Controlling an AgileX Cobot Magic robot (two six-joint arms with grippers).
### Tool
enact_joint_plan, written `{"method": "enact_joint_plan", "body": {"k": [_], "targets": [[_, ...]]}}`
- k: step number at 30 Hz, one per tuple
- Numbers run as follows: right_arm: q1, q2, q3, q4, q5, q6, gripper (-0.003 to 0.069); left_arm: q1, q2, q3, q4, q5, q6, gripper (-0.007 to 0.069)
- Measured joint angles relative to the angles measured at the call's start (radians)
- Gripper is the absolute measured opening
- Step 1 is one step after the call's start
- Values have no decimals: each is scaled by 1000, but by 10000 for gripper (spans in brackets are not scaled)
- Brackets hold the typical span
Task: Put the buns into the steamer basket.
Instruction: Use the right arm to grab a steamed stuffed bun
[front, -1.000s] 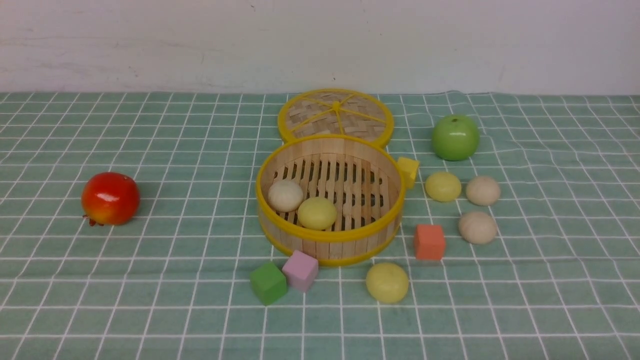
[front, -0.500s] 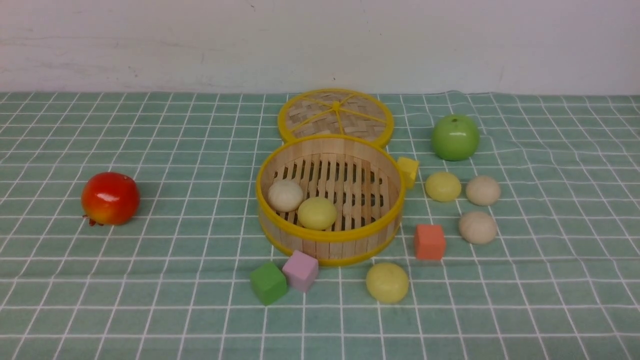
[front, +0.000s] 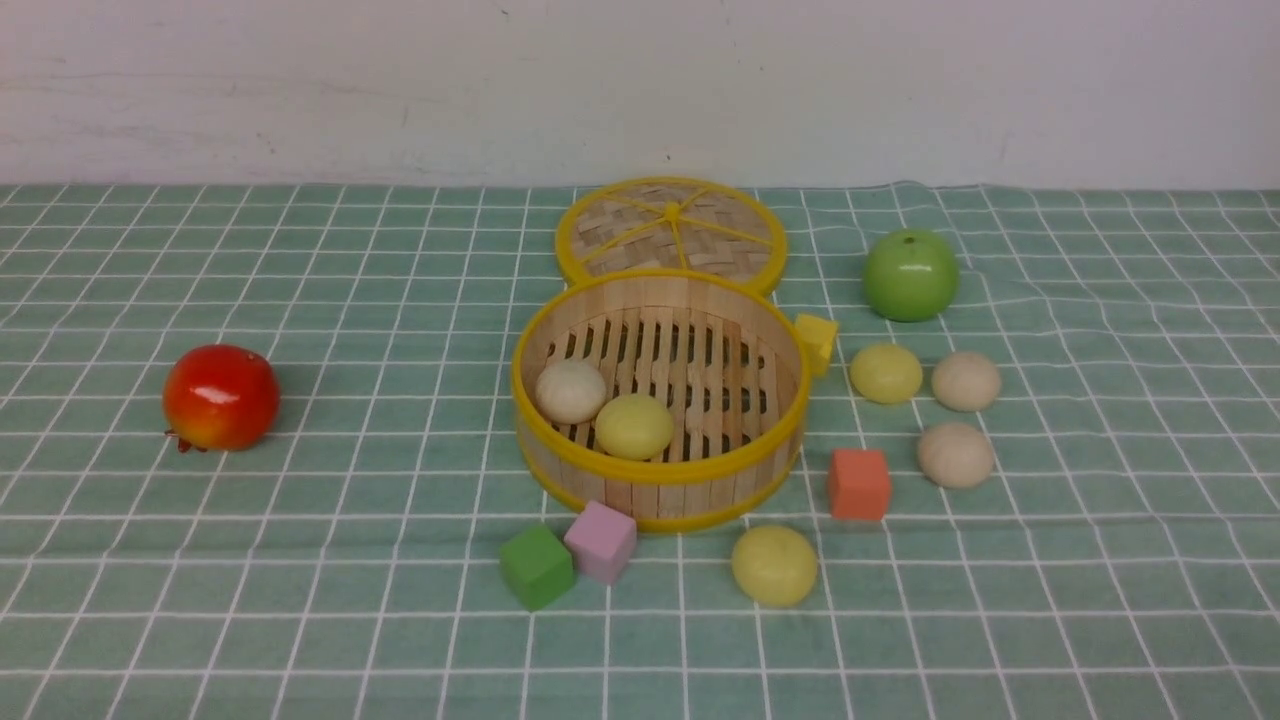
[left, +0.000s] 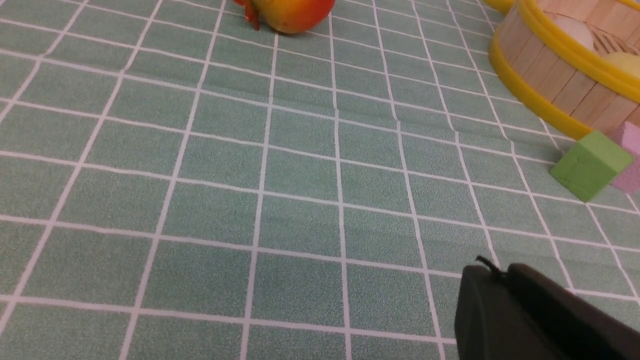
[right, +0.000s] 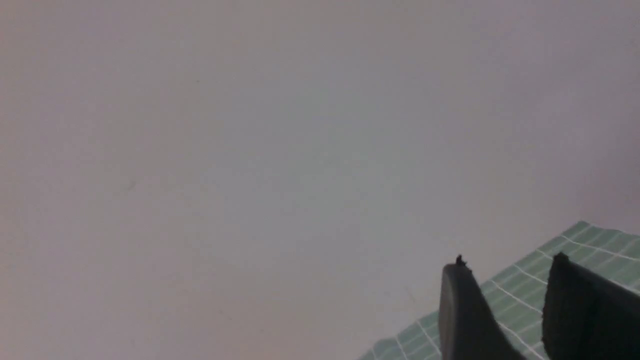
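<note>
Front view: the steamer basket (front: 655, 497) sits on the table (front: 300, 560), holding a beige bun (front: 571, 390) and a yellow bun (front: 634, 426). Four other buns (front: 885, 373) lie outside, to its right and front.

Left wrist view: the left fingers (left: 500, 315) are pressed together, grasping nothing.

Right wrist view: the right fingers (right: 465, 315) stand apart, released.

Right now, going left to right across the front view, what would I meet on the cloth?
red fruit → green cube → pink cube → near yellow bun → orange cube → nearer beige bun. The steamer basket, lid and green apple overlap these, so I skip them.
</note>
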Motion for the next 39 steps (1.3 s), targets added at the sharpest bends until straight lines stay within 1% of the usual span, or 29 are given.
{"method": "enact_joint_plan", "body": {"k": [1, 3, 6, 7, 8, 11, 12, 13, 14, 15, 19, 20, 21, 22, 23, 25, 28, 30, 33, 35, 36, 37, 38, 39], "targets": [[0, 10, -85, 0, 77, -11, 240, 0, 0, 0, 0, 0, 0, 39], [0, 52, -187, -4, 174, -32, 240, 0, 0, 0, 0, 0, 0, 39], [0, 175, -382, -24, 389, -86, 240, 0, 0, 0, 0, 0, 0, 41], [0, 185, -382, -24, 389, -86, 240, 0, 0, 0, 0, 0, 0, 42], [0, 267, -477, -34, 510, -113, 240, 0, 0, 0, 0, 0, 0, 46], [2, 434, -617, -49, 695, -192, 240, 0, 0, 0, 0, 0, 0, 48], [2, 469, -635, -53, 712, -218, 240, 0, 0, 0, 0, 0, 0, 48], [2, 469, -635, -53, 717, -218, 240, 0, 0, 0, 0, 0, 0, 48], [3, 529, -649, -57, 731, -267, 240, 0, 0, 0, 1, 0, 0, 49], [3, 556, -649, -53, 726, -289, 240, 0, 0, 0, 3, 0, 0, 49], [4, 695, -631, 41, 707, -337, 240, 0, 0, 0, 4, 0, 0, 49], [5, 702, -630, 46, 709, -343, 240, 0, 0, 0, 4, 0, 0, 49], [22, 768, -628, 72, 725, -386, 240, 0, 0, 0, 5, 0, 0, 49], [25, 776, -628, 74, 728, -394, 240, 0, 0, 0, 5, 0, 0, 49], [53, 832, -628, 83, 743, -475, 240, 0, 0, 0, 5, 0, 0, 49], [89, 921, -638, 86, 782, -575, 240, 0, 0, 0, 5, 0, 0, 49], [145, 1068, -704, 89, 877, -642, 240, 0, 0, 0, 5, 0, 0, 49], [166, 1117, -737, 89, 908, -645, 240, 0, 0, 0, 5, 0, 0, 49], [253, 1275, -854, 89, 989, -627, 240, 0, 0, 0, 5, 0, 0, 50], [312, 1364, -926, 74, 1024, -587, 240, 0, 0, 0, 5, 0, 0, 51], [318, 1373, -940, 67, 1031, -576, 240, 0, 0, 0, 5, 0, 0, 51], [373, 1461, -1005, 25, 1052, -511, 240, 0, 0, 0, 5, 0, 0, 51], [385, 1470, -1012, 18, 1055, -502, 240, 0, 0, 0, 5, 0, 0, 51], [421, 1529, -1061, -35, 1065, -436, 240, 0, 0, 0, 5, 0, 0, 51]]}}
